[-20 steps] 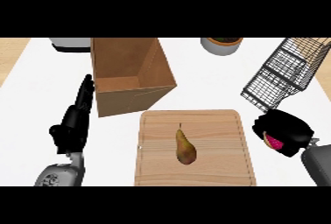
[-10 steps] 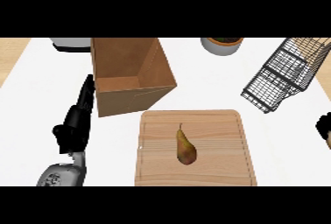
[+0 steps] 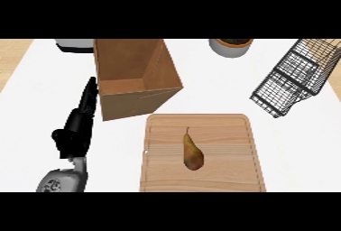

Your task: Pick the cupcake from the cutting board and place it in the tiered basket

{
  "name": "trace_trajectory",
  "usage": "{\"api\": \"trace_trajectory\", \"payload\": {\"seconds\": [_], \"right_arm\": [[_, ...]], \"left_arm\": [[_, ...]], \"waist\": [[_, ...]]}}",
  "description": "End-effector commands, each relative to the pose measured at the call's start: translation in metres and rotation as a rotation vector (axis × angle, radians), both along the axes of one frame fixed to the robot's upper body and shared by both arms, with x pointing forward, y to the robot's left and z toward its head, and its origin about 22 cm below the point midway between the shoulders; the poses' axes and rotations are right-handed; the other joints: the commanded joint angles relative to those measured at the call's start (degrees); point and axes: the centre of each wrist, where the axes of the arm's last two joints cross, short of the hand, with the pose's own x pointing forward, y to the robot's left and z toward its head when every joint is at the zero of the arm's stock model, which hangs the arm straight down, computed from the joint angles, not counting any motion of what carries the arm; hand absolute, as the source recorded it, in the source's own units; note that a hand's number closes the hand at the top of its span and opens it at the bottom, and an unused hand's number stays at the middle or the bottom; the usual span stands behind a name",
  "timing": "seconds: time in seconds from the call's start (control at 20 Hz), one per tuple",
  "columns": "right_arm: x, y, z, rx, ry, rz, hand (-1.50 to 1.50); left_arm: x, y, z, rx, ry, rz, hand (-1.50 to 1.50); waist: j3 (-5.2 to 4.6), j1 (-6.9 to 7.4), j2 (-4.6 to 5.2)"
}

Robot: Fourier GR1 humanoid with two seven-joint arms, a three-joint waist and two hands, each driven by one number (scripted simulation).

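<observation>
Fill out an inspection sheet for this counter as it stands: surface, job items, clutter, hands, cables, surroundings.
Surface: white counter top.
Job's things: light wooden cutting board carries only a brown pear; no cupcake seen. Black wire tiered basket at far right, tilted.
Clutter: open cardboard box behind the board; grey pot at the far edge; dark-and-white object at far left, cut off.
Hands: left hand open, fingers straight, beside the box. Right hand not in view.
Cables: nothing seen.
Surroundings: wood floor seen beyond the counter.
</observation>
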Motion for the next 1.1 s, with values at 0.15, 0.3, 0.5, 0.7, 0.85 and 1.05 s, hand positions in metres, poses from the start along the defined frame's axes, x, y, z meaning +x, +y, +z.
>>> {"api": "trace_trajectory", "payload": {"seconds": [0.15, 0.3, 0.5, 0.7, 0.85, 1.05], "right_arm": [[-0.015, 0.001, 0.090, 0.104, 0.006, -0.028, 1.50], [0.003, -0.005, 0.078, 0.237, 0.075, -0.030, 1.50], [0.014, 0.001, 0.097, 0.328, 0.129, -0.032, 1.50], [0.045, 0.041, 0.087, 0.292, 0.079, -0.050, 1.50], [0.067, 0.040, 0.085, 0.336, 0.045, -0.078, 1.50], [0.090, 0.038, 0.060, 0.266, 0.025, -0.121, 1.50]], "left_arm": [[0.000, -0.015, -0.007, 0.003, 0.012, -0.031, 0.00], [0.003, 0.000, 0.010, -0.003, -0.009, -0.053, 0.00], [0.009, -0.015, -0.002, -0.001, 0.009, -0.060, 0.00], [0.018, -0.012, 0.009, -0.013, 0.017, -0.048, 0.00], [-0.004, -0.013, 0.014, -0.005, 0.000, -0.045, 0.00], [0.002, -0.018, -0.002, -0.019, -0.006, -0.069, 0.00]], "waist": [[-0.04, 0.57, 0.22], [-0.03, 1.86, 0.40], [-0.05, 2.09, 0.56], [-0.01, 2.12, 0.54], [0.03, 2.72, 0.54], [0.04, 2.56, 0.69]]}}
